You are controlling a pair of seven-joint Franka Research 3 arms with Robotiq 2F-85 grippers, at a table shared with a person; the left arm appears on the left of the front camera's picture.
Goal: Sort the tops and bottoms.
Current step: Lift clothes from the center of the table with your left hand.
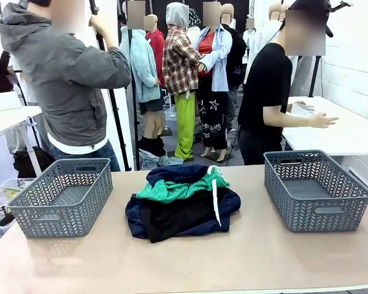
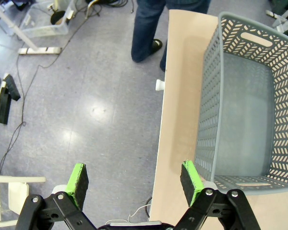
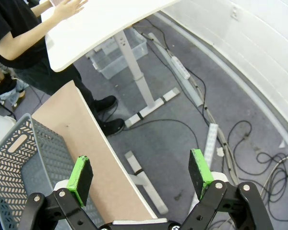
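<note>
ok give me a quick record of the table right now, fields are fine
pile: bottoms, bright green, on top of dark garments at the middle of the table
drawstring: white, trailing down the pile's front
left basket: empty
right basket: empty
left gripper: open, empty, over the table edge beside the left basket
right gripper: open, empty, over the floor past the table edge
sorted so far: nothing
</note>
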